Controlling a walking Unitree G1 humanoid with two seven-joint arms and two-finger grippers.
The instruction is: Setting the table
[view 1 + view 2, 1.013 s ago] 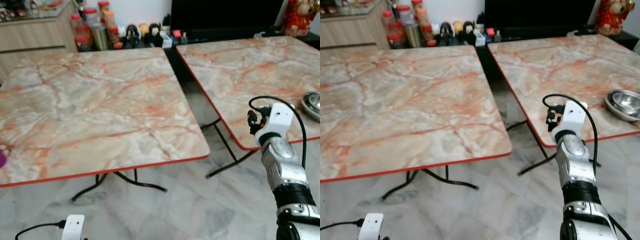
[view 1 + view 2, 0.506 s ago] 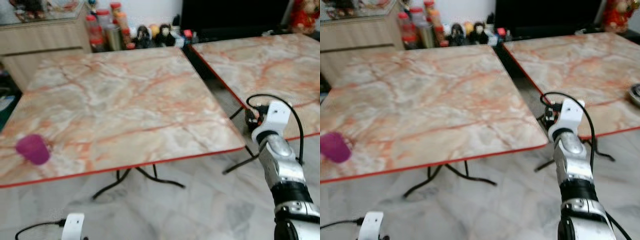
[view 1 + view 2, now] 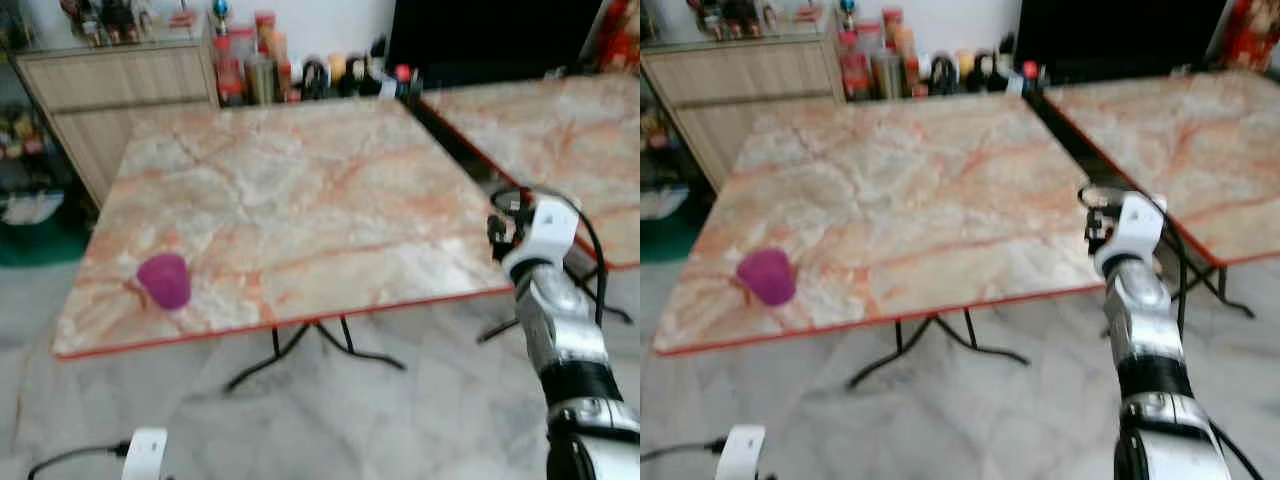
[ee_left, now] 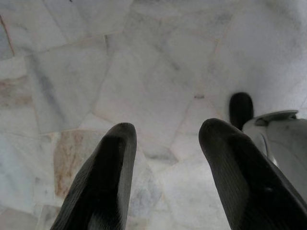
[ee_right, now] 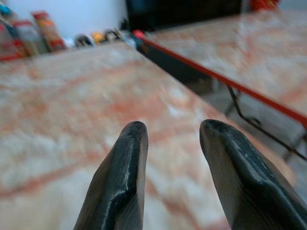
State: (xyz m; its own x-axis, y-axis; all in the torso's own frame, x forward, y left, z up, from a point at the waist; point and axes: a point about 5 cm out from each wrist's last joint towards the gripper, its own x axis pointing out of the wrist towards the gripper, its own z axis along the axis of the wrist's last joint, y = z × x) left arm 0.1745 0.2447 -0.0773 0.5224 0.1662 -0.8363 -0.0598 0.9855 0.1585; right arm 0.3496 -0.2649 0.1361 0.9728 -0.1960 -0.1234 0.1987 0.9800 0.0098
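Note:
A purple cup stands near the front left corner of the marble table with the red edge. My right arm is raised at the table's front right corner. In the right wrist view my right gripper is open well above the tabletop, with nothing between its fingers. My left arm hangs low. There my left gripper is open over the pale floor tiles, with nothing held.
A second marble table stands to the right across a narrow gap. A wooden cabinet is at the back left. Jars and bottles line the wall beside a black screen. The floor in front is pale stone.
The camera has swung left, so the whole picture shifted right. The purple cup came into view, and the steel bowl on the right table left it. My right arm keeps its pose.

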